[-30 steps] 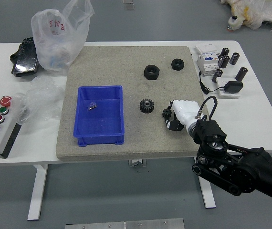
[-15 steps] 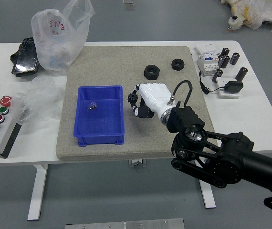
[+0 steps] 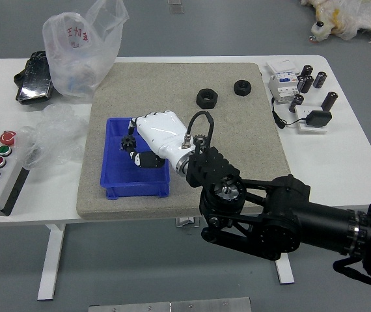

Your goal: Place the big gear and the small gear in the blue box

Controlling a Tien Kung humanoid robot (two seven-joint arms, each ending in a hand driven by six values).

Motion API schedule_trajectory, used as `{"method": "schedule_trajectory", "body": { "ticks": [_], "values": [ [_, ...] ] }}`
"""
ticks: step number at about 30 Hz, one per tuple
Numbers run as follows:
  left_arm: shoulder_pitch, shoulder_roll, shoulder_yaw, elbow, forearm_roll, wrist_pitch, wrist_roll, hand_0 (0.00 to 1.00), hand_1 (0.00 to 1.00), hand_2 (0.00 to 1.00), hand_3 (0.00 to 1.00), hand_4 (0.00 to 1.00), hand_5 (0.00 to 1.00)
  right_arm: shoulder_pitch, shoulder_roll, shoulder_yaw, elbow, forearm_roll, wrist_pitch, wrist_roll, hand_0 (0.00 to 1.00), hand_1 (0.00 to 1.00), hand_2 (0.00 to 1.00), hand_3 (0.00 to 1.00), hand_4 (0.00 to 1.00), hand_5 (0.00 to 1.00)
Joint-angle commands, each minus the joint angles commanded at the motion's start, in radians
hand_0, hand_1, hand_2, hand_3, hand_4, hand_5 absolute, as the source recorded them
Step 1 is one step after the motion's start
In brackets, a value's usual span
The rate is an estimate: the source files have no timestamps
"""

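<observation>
White desk (image 3: pixel 338 156), grey floor (image 3: pixel 133 266).
One white-and-black robot hand (image 3: pixel 161 138) pinches one small black gear (image 3: pixel 128 142) over one blue plastic box (image 3: pixel 133 188).

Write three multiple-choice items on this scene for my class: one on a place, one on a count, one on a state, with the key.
1. Where is the small gear?
A) On the floor
B) Over the blue box
C) On top of a plastic bag

2. How many black hex nuts lie on the mat beyond the right hand?
A) None
B) Four
C) Two

3. In what state is the blue box?
A) Upright, with its top open
B) Upside down
C) Covered by a lid

Key:
1: B, since the right hand holds the gear at its fingertips above the box's interior.
2: C, since one nut lies left of the other near the mat's far edge.
3: A, since its inside shows between its walls.
</observation>
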Motion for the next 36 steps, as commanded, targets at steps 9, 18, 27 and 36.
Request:
{"method": "schedule_trajectory", "body": {
  "ticks": [9,18,27,36],
  "values": [
    [-0.002,0.001,0.002,-0.001,-0.001,-0.002,-0.001,0.711,0.539,0.550,0.687,0.710,0.541,-0.008,-0.009,0.023,-0.020,0.005,0.001,0.010,0.549,0.886,0.935,0.922,0.845,0.423],
    [0.000,-0.003,-0.001,-0.001,0.001,-0.003,0.002,0.711,0.539,0.550,0.687,0.709,0.539,0.000,-0.075,0.161,-0.160,0.100,-0.046,0.041,0.517,0.842,0.892,0.883,0.836,0.406],
    [-0.005,0.002,0.000,0.000,0.003,-0.003,-0.002,0.711,0.539,0.550,0.687,0.709,0.539,0.025,-0.069,0.112,-0.292,0.172,0.000,0.049,0.518,0.853,0.908,0.911,0.865,0.402],
    [-0.005,0.002,-0.003,0.000,0.008,-0.004,-0.002,0.711,0.538,0.549,0.686,0.708,0.538,0.043,-0.049,0.036,-0.367,0.245,0.056,0.073,0.525,0.865,0.923,0.933,0.998,0.636]
  ]
}}
